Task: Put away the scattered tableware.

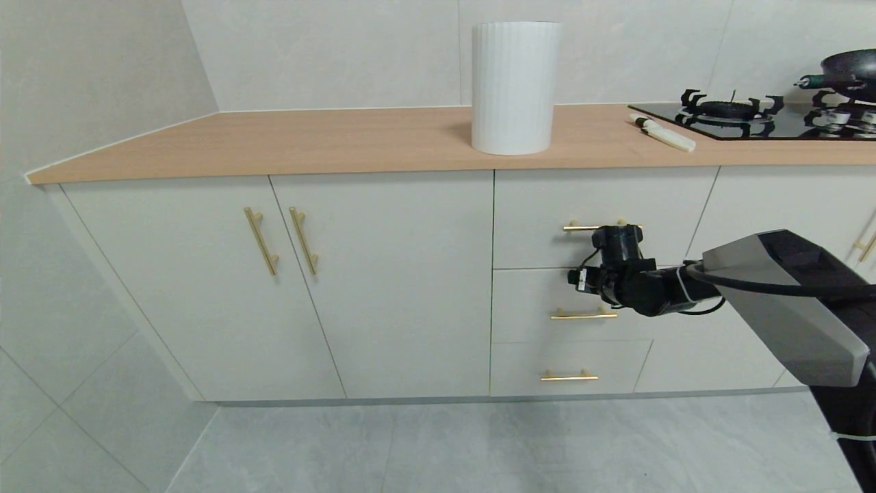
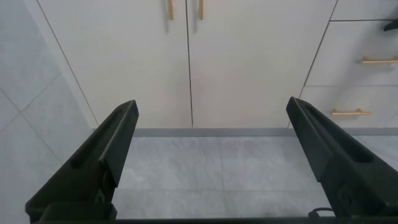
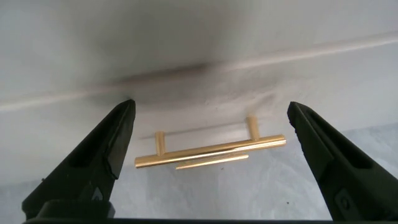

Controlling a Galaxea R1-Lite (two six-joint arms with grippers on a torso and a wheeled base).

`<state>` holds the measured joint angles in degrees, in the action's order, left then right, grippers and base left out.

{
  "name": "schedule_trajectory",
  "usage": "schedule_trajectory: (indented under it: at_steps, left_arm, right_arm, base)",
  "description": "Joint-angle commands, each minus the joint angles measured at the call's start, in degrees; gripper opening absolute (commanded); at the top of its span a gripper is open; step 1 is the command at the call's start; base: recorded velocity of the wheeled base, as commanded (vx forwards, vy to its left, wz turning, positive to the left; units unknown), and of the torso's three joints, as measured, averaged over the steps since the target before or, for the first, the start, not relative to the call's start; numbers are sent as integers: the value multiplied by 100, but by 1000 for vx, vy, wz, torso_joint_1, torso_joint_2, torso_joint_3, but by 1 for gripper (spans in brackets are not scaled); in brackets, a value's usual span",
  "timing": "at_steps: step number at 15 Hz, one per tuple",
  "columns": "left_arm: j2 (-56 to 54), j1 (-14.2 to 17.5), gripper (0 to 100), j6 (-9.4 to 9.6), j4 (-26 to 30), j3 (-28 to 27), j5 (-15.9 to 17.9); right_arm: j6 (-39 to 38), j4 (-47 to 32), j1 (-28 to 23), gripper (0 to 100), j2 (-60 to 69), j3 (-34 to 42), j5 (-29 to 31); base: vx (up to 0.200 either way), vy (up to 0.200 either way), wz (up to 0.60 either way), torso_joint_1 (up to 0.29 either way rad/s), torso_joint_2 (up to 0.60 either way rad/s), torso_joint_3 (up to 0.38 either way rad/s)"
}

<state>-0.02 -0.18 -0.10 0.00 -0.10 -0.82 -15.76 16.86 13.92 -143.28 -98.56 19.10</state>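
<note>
A white-handled utensil (image 1: pixel 662 133) lies on the wooden counter (image 1: pixel 308 140) next to the stove. A tall white ribbed holder (image 1: pixel 513 85) stands upright mid-counter. Below, my right gripper (image 1: pixel 618 233) is facing the middle drawer's gold handle (image 1: pixel 582 226). In the right wrist view the right gripper (image 3: pixel 211 115) is open, and that handle (image 3: pixel 210 151) lies just ahead between the fingers, untouched. The drawer front looks shut. My left gripper (image 2: pixel 212 109) is open and holds nothing, low over the grey floor and facing the cabinet doors (image 2: pixel 249 56).
A black gas hob (image 1: pixel 753 116) with a dark pan (image 1: pixel 845 68) is at the counter's right end. Two more drawers with gold handles (image 1: pixel 583 315) (image 1: pixel 568 376) sit under the top one. Double cabinet doors (image 1: pixel 274 274) stand shut to the left.
</note>
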Motion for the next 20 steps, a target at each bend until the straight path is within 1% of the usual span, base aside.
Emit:
schedule_trajectory:
  at_steps: [1, 5, 6, 7, 8, 9, 11, 12, 13, 14, 15, 17, 18, 19, 20]
  left_arm:
    - [2, 1, 100, 1, 0, 1, -6]
    - [2, 1, 100, 1, 0, 1, -6]
    - [2, 1, 100, 1, 0, 1, -6]
    - [2, 1, 100, 1, 0, 1, -6]
    - [2, 1, 100, 1, 0, 1, -6]
    - [2, 1, 100, 1, 0, 1, -6]
    - [2, 1, 100, 1, 0, 1, -6]
    - [2, 1, 100, -8, 0, 1, -6]
    - [2, 1, 100, -8, 9, 1, -6]
    - [2, 1, 100, 1, 0, 1, -6]
    - [2, 1, 100, 1, 0, 1, -6]
    - [2, 1, 100, 1, 0, 1, -6]
    - [2, 1, 100, 1, 0, 1, -6]
    - [2, 1, 100, 1, 0, 1, -6]
    - [2, 1, 100, 1, 0, 1, 3]
  right_arm:
    - [-59, -7, 14, 100, 634, 513, 138]
    - [-32, 2, 111, 100, 3016, 2429, 199]
    - [-23, -7, 243, 100, 3974, 3106, 278]
    - [-15, -7, 287, 100, 4308, 3343, 340]
    - [-15, -7, 287, 100, 4308, 3343, 340]
    - [407, -7, 427, 100, 6145, 4539, 876]
    - [1014, -25, 418, 100, 7630, 5409, 1183]
    - [1418, -42, 313, 100, 8492, 5892, 1289]
    - [1778, -69, -47, 100, 9318, 6332, 1280]
    - [2042, -183, -355, 100, 9915, 6604, 1271]
    - [2174, -376, -540, 100, 10575, 6780, 1254]
    - [2183, -974, -566, 100, 11524, 6947, 1263]
    - [2183, -1624, -636, 100, 12324, 7079, 1263]
    - [2183, -1914, -680, 100, 12728, 7131, 1254]
    - [2191, -2424, -707, 100, 13396, 7140, 1254]
  base:
    - [0, 0, 0, 0, 0, 0]
    - [0, 0, 0, 0, 0, 0]
    - [0, 0, 0, 0, 0, 0]
    - [0, 0, 0, 0, 0, 0]
    - [0, 0, 0, 0, 0, 0]
    - [0, 0, 0, 0, 0, 0]
    - [0, 0, 0, 0, 0, 0]
    - [0, 0, 0, 0, 0, 0]
    - [0, 0, 0, 0, 0, 0]
    - [0, 0, 0, 0, 0, 0]
    - [0, 0, 0, 0, 0, 0]
    - [0, 0, 0, 0, 0, 0]
    - [0, 0, 0, 0, 0, 0]
    - [0, 0, 0, 0, 0, 0]
    - [0, 0, 0, 0, 0, 0]
